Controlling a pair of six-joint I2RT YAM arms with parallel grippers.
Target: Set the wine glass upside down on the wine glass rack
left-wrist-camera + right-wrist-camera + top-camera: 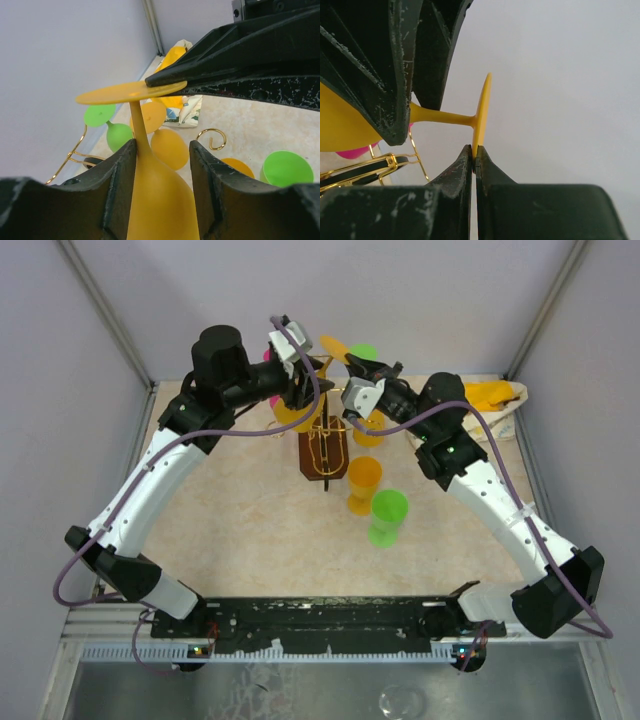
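A yellow wine glass [160, 200] sits between my left gripper's [162, 147] jaws, which close on its bowl; its stem and flat foot [130, 92] point away from the wrist. My right gripper [474, 150] is shut on the rim of that foot [482, 107], and its black fingers [225, 55] show in the left wrist view. In the top view both grippers, left [300, 390] and right [352, 360], hold the glass [333, 345] above the back of the gold wire wine glass rack [325, 440] on its dark brown base [308, 462]. A curled rack arm end [212, 137] shows below.
An orange glass [363, 483] and a green glass [387, 515] stand upright in front of the rack. Yellow [368, 430], green [362, 352] and pink [268, 355] glasses are around the rack. A cloth bag [495, 400] lies at the back right. Walls enclose the table.
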